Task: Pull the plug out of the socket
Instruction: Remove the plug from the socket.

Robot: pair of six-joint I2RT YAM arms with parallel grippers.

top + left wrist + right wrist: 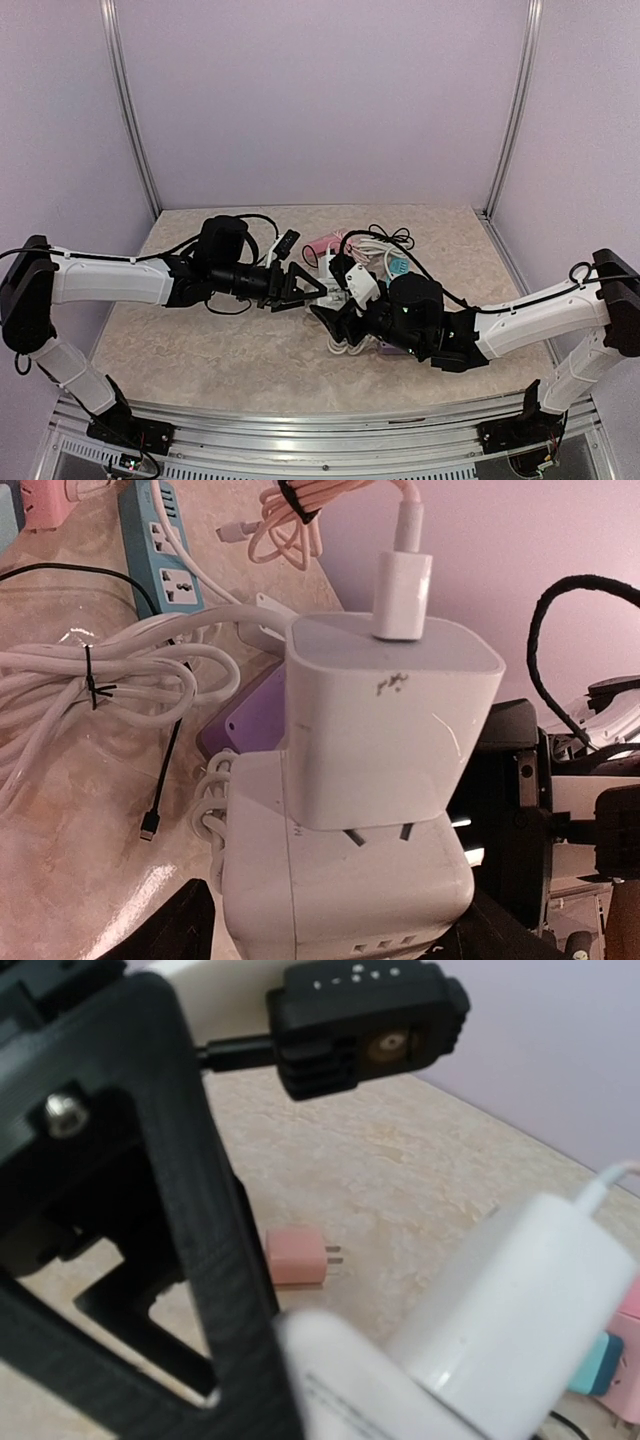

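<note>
plug (390, 720): white, centre of left wrist view, sits in socket (340, 890), prongs (352, 836) partly showing | progress: partly out, not yet free | right pincer (335, 318): holds socket above bench (200, 350) | left pincer (315, 290): flanks socket, grip unclear | hidden: socket bottom cut off

plug (395, 720): smooth white plastic, satin, scuffed | socket (345, 890): glossy white plastic | table (60, 860): glossy marble-look | jaws: matt black plastic, finely ridged

Mid-table, the right gripper (338, 318) holds the socket (365, 292) up; the left gripper (306, 287) sits at its nine o'clock.
</note>
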